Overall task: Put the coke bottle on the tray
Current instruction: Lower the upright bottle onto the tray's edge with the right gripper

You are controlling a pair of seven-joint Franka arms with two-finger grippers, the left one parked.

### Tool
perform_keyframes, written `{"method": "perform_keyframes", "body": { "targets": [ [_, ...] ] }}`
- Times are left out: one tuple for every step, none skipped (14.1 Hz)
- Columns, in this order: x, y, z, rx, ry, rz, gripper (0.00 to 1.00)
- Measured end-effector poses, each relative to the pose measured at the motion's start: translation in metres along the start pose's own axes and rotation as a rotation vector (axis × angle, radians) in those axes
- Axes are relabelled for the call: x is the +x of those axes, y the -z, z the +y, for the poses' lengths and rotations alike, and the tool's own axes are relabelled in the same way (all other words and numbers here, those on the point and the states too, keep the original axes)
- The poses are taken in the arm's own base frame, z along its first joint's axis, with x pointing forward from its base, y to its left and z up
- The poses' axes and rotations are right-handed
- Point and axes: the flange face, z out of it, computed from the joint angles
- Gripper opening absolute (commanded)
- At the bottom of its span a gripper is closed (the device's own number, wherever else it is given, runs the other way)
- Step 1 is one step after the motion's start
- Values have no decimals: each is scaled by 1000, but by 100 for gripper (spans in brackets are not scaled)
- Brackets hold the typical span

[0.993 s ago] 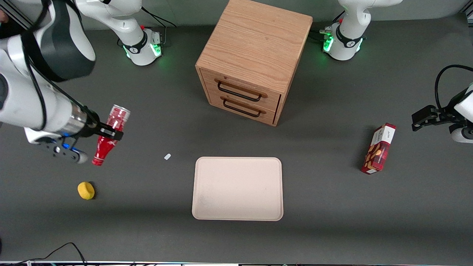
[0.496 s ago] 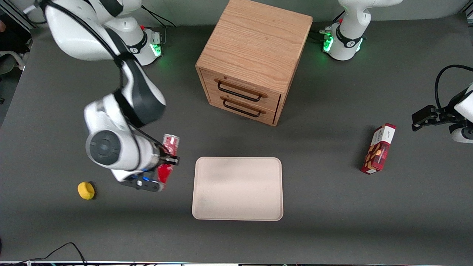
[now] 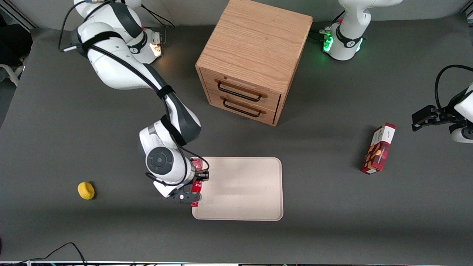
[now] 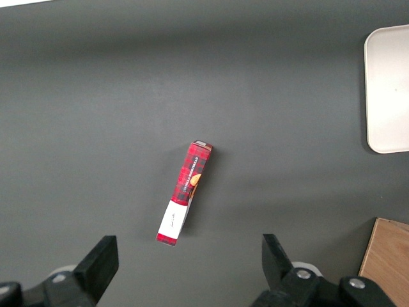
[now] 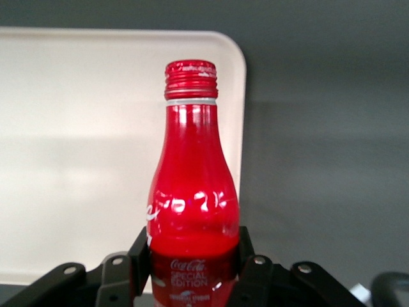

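The red coke bottle (image 5: pixel 192 192) with white lettering and a red cap is clamped between my gripper's (image 5: pixel 192 256) black fingers (image 5: pixel 139 252). In the front view the gripper (image 3: pixel 197 177) holds the bottle (image 3: pixel 196 186) above the edge of the beige tray (image 3: pixel 244 192) that lies toward the working arm's end; most of the bottle is hidden by the wrist. The wrist view shows the bottle's neck and cap over the tray (image 5: pixel 83 141) near a rounded corner. A corner of the tray (image 4: pixel 387 89) also appears in the left wrist view.
A wooden two-drawer cabinet (image 3: pixel 253 59) stands farther from the front camera than the tray. A red snack box (image 3: pixel 378 148) lies toward the parked arm's end, also seen as the snack box (image 4: pixel 185 192). A yellow ball-like object (image 3: pixel 86 190) rests toward the working arm's end.
My arm has swung the bottle from near the working arm's end of the table over to the tray's edge, staying shut on it. A small white scrap seen earlier is now hidden in the front view.
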Motion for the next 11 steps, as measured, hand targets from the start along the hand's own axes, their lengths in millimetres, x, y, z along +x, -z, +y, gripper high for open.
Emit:
{"method": "perform_keyframes", "body": {
  "targets": [
    [-1, -14, -3, -5, 17, -6, 0],
    [-1, -25, -5, -7, 27, 0, 0],
    [0, -34, -6, -7, 30, 9, 0],
    [0, -41, -7, -6, 31, 15, 0],
    [1, -47, -6, -7, 32, 16, 0],
    [1, -52, -5, -8, 31, 14, 0],
    [2, -55, -5, -6, 31, 20, 0],
    [3, -58, -4, -5, 30, 24, 0],
    [3, -60, -4, -4, 29, 26, 0],
    [4, -61, -3, -3, 28, 31, 0],
    [5, -62, -2, -3, 27, 35, 0]
  ]
}}
